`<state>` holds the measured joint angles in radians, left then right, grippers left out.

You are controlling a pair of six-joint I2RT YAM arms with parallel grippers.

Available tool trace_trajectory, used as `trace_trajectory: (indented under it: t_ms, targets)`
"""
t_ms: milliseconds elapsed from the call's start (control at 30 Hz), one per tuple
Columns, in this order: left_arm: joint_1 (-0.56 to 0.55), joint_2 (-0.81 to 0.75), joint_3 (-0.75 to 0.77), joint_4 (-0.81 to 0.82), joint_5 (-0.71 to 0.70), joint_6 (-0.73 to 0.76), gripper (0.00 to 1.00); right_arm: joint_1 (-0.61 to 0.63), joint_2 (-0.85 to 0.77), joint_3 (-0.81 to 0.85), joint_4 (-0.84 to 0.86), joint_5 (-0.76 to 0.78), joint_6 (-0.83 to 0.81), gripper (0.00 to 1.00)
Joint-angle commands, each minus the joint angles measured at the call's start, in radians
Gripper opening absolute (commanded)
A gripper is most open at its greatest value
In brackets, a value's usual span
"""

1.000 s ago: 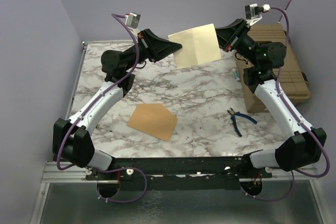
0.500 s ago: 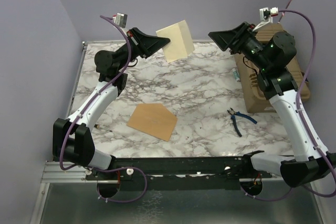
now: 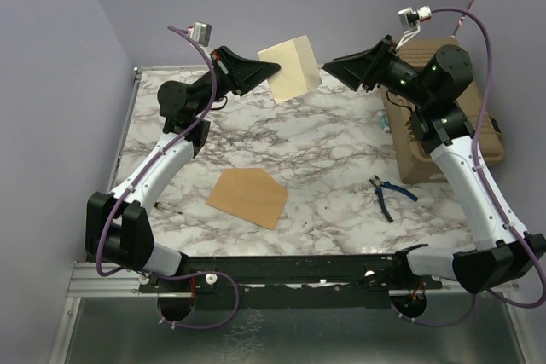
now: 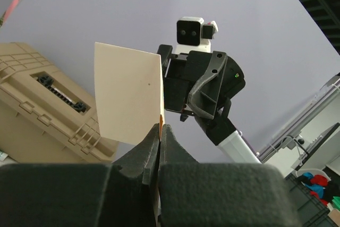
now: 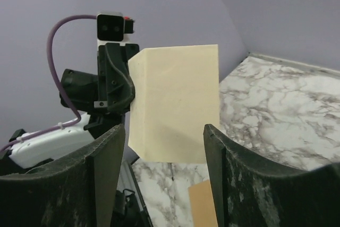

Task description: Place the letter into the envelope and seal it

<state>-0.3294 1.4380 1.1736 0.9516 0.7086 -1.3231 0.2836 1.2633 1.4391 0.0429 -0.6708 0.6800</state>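
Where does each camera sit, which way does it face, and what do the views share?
Top external: above and behind the robot, looking down on the table; both arms show, envelope lying flat.
Left wrist: on the left arm, facing the right arm; the left gripper shows shut on the letter.
Right wrist: on the right arm, facing the left arm; the right gripper shows open.
Shared: all three see the letter; the wrist views face each other.
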Motion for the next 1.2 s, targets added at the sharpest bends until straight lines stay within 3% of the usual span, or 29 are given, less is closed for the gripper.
trace_trajectory:
  t_ms: [0, 467, 567, 733, 933, 1033, 1167]
  targets:
    - [-0.033, -0.013, -0.014, 0.011, -0.021, 0.025, 0.00, 0.027, 0.042, 0.040, 0.102, -0.144, 0.078, 0.66]
    - [-0.112, 0.010, 0.006, 0.003, -0.031, 0.047, 0.00, 0.074, 0.128, 0.098, 0.080, -0.194, 0.120, 0.67]
    - [-0.112, 0.009, 0.004, -0.001, -0.034, 0.048, 0.00, 0.074, 0.126, 0.094, 0.103, -0.215, 0.136, 0.59]
    - [-0.112, 0.006, 0.004, -0.016, -0.035, 0.056, 0.00, 0.074, 0.105, 0.076, 0.123, -0.203, 0.138, 0.29]
    - [-0.114, -0.001, 0.007, -0.023, -0.030, 0.058, 0.14, 0.074, 0.100, 0.060, 0.172, -0.193, 0.169, 0.14]
    - [-0.114, -0.008, 0.005, -0.026, -0.029, 0.061, 0.15, 0.075, 0.106, 0.061, 0.177, -0.198, 0.176, 0.15]
    - [-0.118, -0.012, -0.002, -0.027, -0.028, 0.059, 0.06, 0.075, 0.117, 0.060, 0.189, -0.219, 0.183, 0.27]
